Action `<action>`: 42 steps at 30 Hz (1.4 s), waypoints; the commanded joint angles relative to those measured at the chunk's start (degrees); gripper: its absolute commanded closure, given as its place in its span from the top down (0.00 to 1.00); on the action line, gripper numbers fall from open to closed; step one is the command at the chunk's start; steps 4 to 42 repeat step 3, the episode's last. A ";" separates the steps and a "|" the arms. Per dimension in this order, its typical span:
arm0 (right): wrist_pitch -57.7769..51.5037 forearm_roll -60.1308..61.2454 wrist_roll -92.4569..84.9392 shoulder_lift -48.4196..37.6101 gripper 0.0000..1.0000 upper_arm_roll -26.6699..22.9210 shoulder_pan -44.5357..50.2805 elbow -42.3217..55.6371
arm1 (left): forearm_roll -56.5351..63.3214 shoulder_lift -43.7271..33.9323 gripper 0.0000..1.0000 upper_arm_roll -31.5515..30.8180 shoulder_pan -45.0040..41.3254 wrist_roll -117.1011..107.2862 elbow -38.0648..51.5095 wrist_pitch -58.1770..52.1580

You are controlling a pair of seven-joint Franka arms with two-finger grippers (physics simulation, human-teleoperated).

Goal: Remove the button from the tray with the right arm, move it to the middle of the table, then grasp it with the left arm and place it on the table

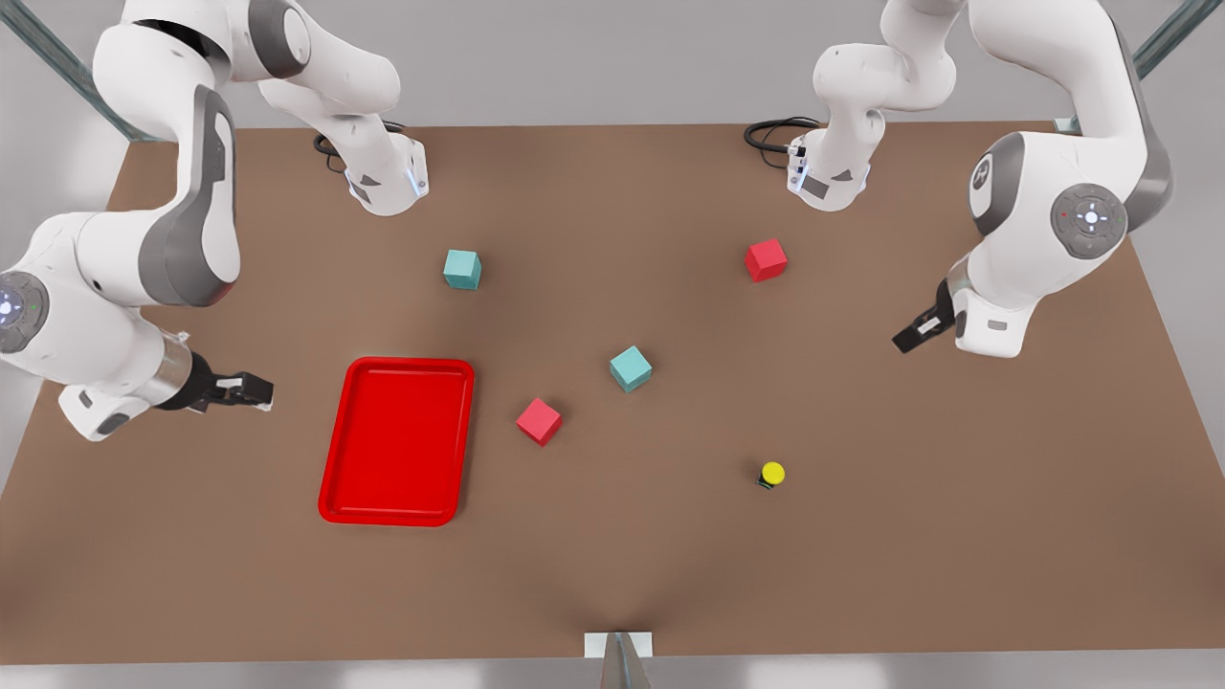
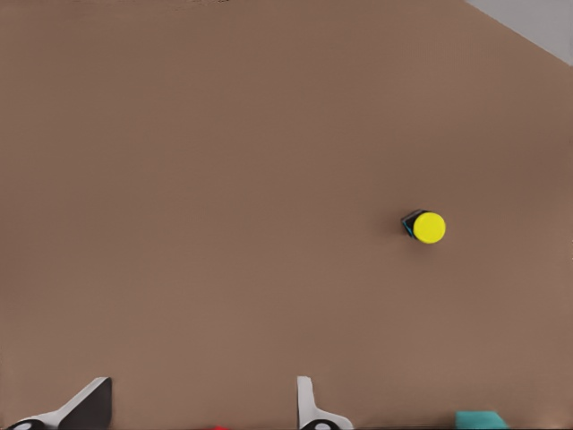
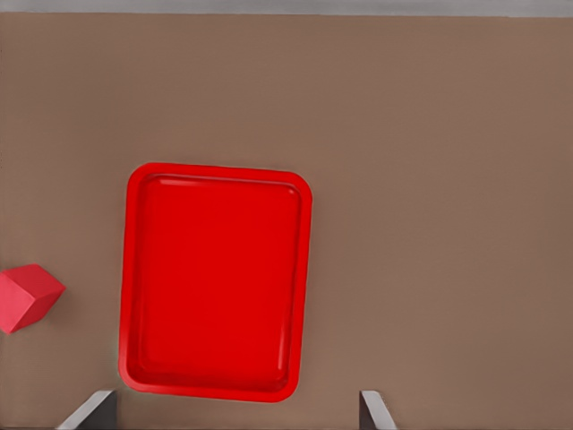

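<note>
Button [image 1: 772, 473]: on the desk [image 1: 861, 536], outside the tray [image 1: 397, 441], apart from the left tool [image 1: 909, 335], fingers spread, empty. Right tool [image 1: 251, 390]: beside the tray, fingers parted, empty.

The brown table [image 1: 861, 536] carries the red tray [image 1: 335, 478], two teal cubes [image 1: 462, 269], two red cubes [image 1: 767, 259] and the button [image 1: 771, 474], apparently upright.

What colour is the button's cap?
Yellow; the button shows best in the left wrist view, sitting on the bare table.
</note>
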 commanded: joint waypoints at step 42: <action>0.57 -0.31 3.12 -0.55 1.00 0.31 2.16 -2.42 | -0.01 0.05 1.00 -0.22 0.16 39.59 0.02 0.72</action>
